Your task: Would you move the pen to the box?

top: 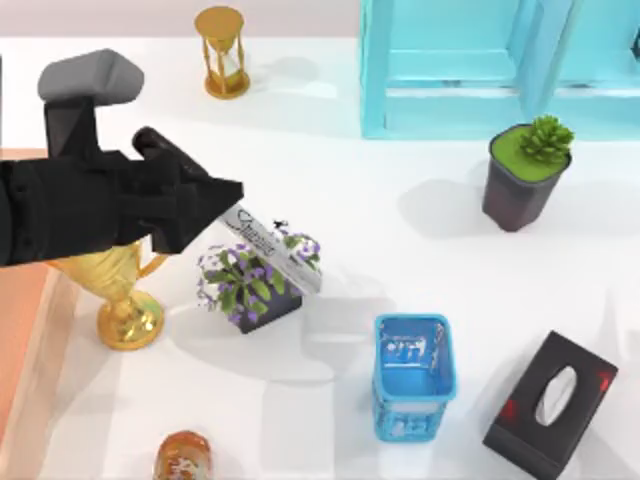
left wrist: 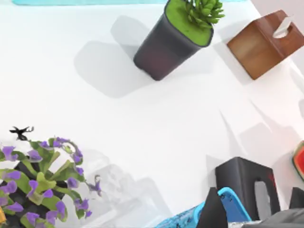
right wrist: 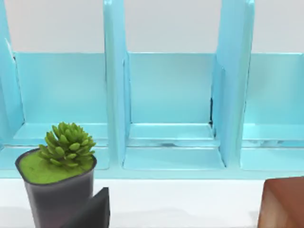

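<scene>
The pen [top: 280, 255], a pale barrel with black script, slants out from the tip of my left gripper [top: 222, 200], which is shut on its upper end; the dark cap sticks out past the fingers. The pen hangs above a purple-flowered plant [top: 250, 282]. A strip of the salmon-pink box [top: 18, 345] and its pale wall show at the table's left edge, left of the gripper and past a gold trophy [top: 125, 290]. Two dark fingertips rise at the edge of the left wrist view. My right arm is parked facing a cyan shelf [right wrist: 171, 104].
A blue mesh cup [top: 413, 375] and a black tissue box [top: 550, 405] stand at the front right. A potted succulent [top: 525, 175] sits before the cyan shelf [top: 500, 70], an hourglass [top: 224, 52] at the back, an orange jar [top: 185, 458] in front, a brown box [left wrist: 261, 45] beyond.
</scene>
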Robot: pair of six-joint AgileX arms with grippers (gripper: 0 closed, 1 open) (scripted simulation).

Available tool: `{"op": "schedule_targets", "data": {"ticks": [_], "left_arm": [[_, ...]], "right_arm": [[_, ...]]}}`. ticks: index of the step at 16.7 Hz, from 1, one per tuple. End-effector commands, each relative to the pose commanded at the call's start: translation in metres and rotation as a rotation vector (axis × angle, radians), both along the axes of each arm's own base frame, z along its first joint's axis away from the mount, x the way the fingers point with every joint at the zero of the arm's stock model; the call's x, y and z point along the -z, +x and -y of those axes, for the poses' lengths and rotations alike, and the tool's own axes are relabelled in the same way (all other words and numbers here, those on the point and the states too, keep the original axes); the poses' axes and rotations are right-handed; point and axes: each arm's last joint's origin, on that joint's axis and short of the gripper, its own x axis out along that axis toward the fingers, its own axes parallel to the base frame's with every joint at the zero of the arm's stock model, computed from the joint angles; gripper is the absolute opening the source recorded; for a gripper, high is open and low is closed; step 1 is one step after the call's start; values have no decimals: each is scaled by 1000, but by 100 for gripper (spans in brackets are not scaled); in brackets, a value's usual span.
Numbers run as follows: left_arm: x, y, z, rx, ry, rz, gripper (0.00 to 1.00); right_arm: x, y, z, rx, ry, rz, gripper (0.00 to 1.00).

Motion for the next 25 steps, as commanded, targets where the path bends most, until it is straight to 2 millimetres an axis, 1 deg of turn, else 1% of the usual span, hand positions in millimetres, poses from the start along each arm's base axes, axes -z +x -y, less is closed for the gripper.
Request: {"op": "schedule_targets", "data": {"ticks": [4, 6, 8, 11, 13, 15, 18, 21, 23, 25], "left_arm": [[1, 1, 1, 2, 4, 0, 0], [-4, 5, -1, 3, 22, 21, 0], [-15, 14, -6, 1, 61, 74, 0], [-41, 31, -22, -6, 154, 203, 0], [-61, 42, -40, -12, 242, 301, 0], [-76, 49, -63, -17, 346, 373, 0], [-88, 53, -103, -11, 505, 404, 0], [-83, 48, -144, 17, 613, 338, 0], [-74, 41, -168, 40, 641, 266, 0], [-64, 32, -187, 57, 644, 199, 0]], "right_arm": [[0, 0, 0, 0, 0, 0, 100], [0, 0, 0, 0, 0, 0, 100], [0, 0, 0, 0, 0, 0, 100], [0, 0, 0, 0, 0, 0, 100], [0, 0, 0, 0, 0, 0, 100], [0, 0, 0, 0, 0, 0, 100], [0, 0, 0, 0, 0, 0, 100], [0, 0, 0, 0, 0, 0, 100], [0, 0, 0, 0, 0, 0, 100], [0, 0, 0, 0, 0, 0, 100]]}}
